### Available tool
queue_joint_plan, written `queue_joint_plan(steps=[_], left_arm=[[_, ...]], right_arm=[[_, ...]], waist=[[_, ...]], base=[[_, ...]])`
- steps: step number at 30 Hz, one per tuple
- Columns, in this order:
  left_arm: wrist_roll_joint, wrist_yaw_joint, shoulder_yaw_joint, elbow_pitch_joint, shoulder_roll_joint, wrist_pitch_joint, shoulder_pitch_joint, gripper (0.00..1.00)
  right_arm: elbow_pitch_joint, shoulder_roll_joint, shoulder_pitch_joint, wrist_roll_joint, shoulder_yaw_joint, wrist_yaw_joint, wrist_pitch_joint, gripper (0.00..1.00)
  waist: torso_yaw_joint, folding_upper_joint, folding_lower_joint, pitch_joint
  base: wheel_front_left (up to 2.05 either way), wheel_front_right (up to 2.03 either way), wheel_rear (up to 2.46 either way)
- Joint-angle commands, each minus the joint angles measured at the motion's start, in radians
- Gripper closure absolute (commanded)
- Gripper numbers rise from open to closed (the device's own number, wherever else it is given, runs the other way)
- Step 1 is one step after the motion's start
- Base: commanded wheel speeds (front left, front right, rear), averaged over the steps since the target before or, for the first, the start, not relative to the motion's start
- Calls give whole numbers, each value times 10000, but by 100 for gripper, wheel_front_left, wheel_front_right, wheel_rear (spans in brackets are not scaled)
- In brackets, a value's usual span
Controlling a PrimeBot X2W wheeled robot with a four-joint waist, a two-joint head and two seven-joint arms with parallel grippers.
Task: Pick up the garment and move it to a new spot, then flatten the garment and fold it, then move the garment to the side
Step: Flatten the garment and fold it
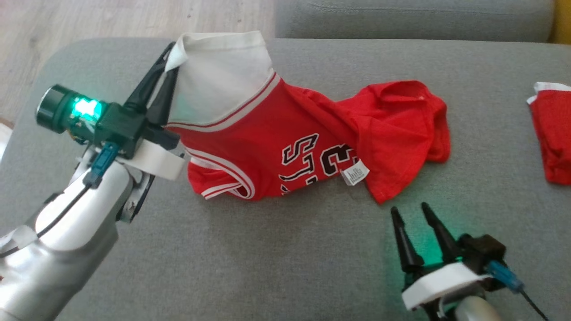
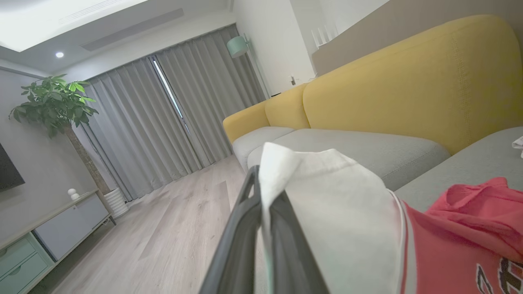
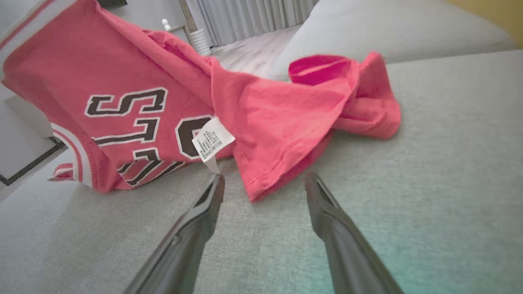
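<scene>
A red jersey (image 1: 285, 133) with black letters, white trim and a white panel lies rumpled on the grey sofa seat (image 1: 267, 249). My left gripper (image 1: 171, 53) is shut on the corner of the white panel and holds it up off the seat; in the left wrist view the white cloth (image 2: 327, 196) is pinched between the dark fingers (image 2: 245, 228). My right gripper (image 1: 408, 211) stands open just in front of the jersey's lower red edge (image 3: 265, 179), near its white care label (image 3: 212, 139), touching nothing.
A second red and white garment (image 1: 553, 133) lies at the seat's right edge. The seat's rounded left end drops to a wood floor (image 1: 89, 22). A yellow sofa back (image 2: 408, 81) and a grey cushion (image 1: 401, 18) stand beyond.
</scene>
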State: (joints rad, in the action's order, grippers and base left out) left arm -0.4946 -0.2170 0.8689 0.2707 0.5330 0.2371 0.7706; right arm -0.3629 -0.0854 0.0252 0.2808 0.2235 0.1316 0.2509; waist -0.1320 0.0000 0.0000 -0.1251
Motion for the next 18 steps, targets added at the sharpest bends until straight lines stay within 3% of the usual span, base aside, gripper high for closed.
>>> queue_joint_plan(steps=[1, 6, 11, 12, 13, 15, 16, 18], left_arm=[[-73, -39, -452, -275, 307, -52, 413, 100], [-46, 30, -357, -265, 163, -105, 616, 100], [-25, 91, -301, -184, 63, -106, 770, 100], [-21, 97, -294, -163, 44, -103, 802, 100], [-19, 99, -291, -138, 32, -97, 825, 100], [-23, 112, -286, -80, 24, -83, 854, 100], [-25, 114, -285, -52, 23, -76, 863, 100], [-31, 112, -283, -3, 24, -63, 871, 100]], right_arm=[[-190, -191, 530, 296, 549, -9, 109, 0], [-1399, -239, 1364, 860, 1058, -9, 109, 0], [-1846, -268, 1856, 1017, 1387, -9, 109, 0], [-1913, -265, 1937, 1055, 1458, -9, 109, 9], [-1964, -257, 2009, 1089, 1505, -9, 109, 36], [-2053, -249, 2112, 1132, 1611, -9, 109, 69], [-2066, -261, 2158, 1132, 1657, -9, 109, 95], [-2049, -280, 2215, 1117, 1681, -9, 109, 100]], waist=[[-120, 0, 0, -73], [-339, 0, 0, -305], [-452, 0, 0, -463], [-473, 0, 0, -500], [-482, 0, 0, -520], [-490, 0, 0, -550], [-486, 0, 0, -560], [-455, 0, 0, -557]], base=[[0, 0, 0], [0, 0, 0], [0, 0, 0], [0, 0, 0], [0, 0, 0], [0, 0, 0], [0, 0, 0], [0, 0, 0]])
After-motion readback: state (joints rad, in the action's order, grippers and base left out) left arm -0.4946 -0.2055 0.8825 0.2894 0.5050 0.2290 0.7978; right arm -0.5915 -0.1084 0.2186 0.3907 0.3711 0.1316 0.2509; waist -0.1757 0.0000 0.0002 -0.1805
